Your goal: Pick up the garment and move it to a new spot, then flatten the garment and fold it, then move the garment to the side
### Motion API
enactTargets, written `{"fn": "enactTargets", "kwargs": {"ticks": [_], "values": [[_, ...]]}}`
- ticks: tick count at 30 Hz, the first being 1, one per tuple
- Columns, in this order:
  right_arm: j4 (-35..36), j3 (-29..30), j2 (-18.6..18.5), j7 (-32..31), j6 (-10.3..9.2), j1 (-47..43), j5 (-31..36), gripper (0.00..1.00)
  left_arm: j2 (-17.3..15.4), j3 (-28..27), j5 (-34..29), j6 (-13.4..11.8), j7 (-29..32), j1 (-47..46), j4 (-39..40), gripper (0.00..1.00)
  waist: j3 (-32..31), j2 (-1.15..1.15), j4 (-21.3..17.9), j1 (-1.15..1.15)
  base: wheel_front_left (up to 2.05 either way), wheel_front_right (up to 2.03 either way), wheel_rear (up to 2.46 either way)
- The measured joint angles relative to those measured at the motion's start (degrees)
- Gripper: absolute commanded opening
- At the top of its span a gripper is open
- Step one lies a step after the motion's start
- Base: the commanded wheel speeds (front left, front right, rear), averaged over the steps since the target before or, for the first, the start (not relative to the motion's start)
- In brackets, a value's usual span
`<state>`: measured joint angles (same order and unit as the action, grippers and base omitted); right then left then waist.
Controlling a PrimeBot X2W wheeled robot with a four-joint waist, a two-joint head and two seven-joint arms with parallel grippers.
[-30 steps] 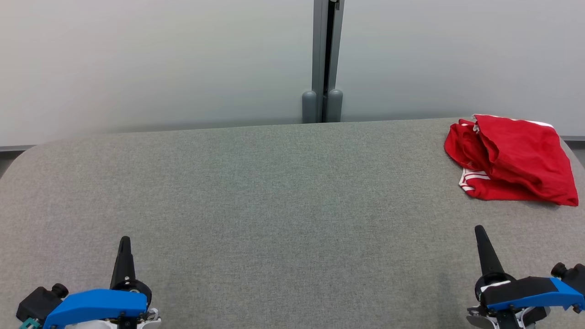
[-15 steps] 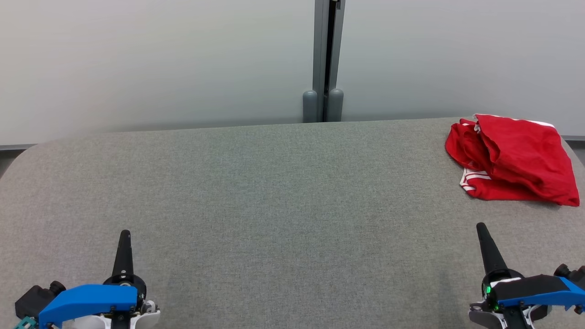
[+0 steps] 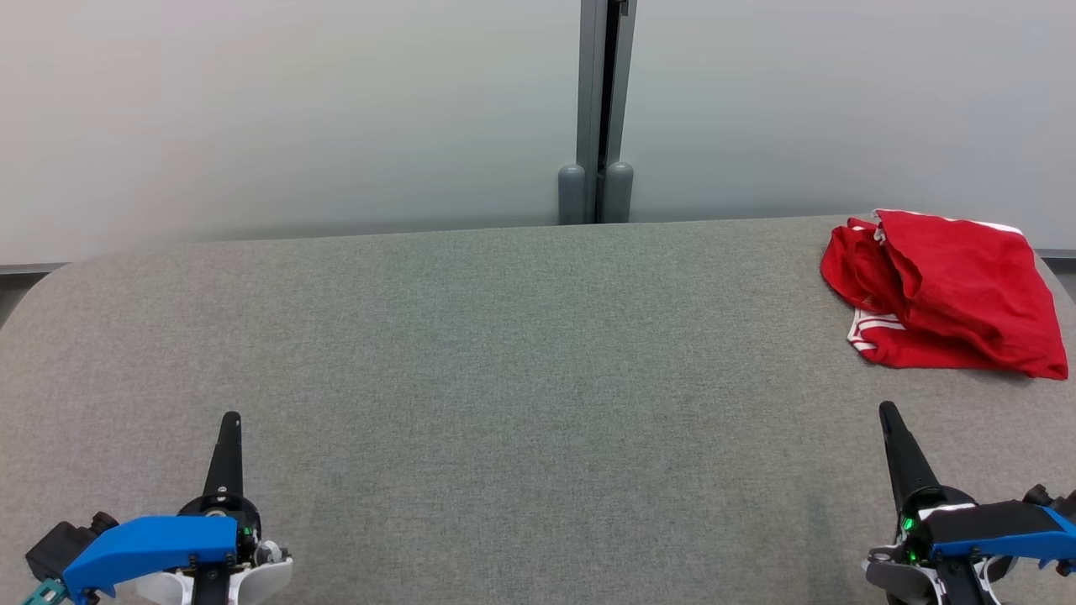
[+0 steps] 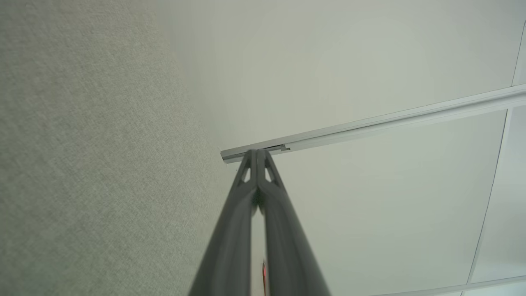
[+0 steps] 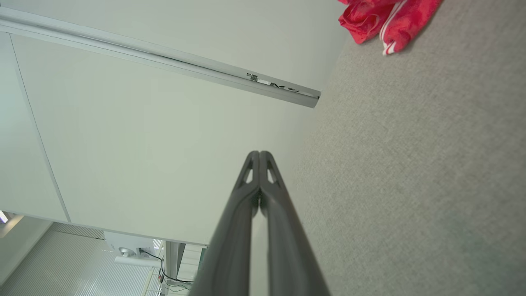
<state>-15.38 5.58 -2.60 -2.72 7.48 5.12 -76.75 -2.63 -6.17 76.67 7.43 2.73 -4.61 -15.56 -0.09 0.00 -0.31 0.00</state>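
Head view: left gripper (image 3: 229, 418) and right gripper (image 3: 886, 409), both clenched empty, point forward over the table (image 3: 504, 353), wrists cropped below; crumpled garment (image 3: 950, 286), type unclear.

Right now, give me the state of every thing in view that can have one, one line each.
garment: loosely bunched, not flat, lying at the far right of the table, nothing gripping it.
left gripper: jaws shut, empty, over the near left of the table.
right gripper: jaws shut, empty, short of the garment.
table: grey cloth top, bare across the middle.
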Motion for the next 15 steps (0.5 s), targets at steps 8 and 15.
{"fn": "enactTargets", "kwargs": {"ticks": [8,15], "values": [[0.31,0.24,-0.02,-0.86,0.0,0.21,-3.81,0.0,-0.03,-0.09,3.81,0.0,0.89,-0.26,0.34,0.0,0.06,0.0,0.07,0.0,0.0,0.0,0.0],[0.55,0.41,-0.03,-1.76,0.0,0.43,-6.95,0.0,-0.08,-0.15,7.03,0.0,1.74,-0.5,0.62,0.0,0.11,0.0,0.13,0.0,0.0,0.0,0.0]]}}
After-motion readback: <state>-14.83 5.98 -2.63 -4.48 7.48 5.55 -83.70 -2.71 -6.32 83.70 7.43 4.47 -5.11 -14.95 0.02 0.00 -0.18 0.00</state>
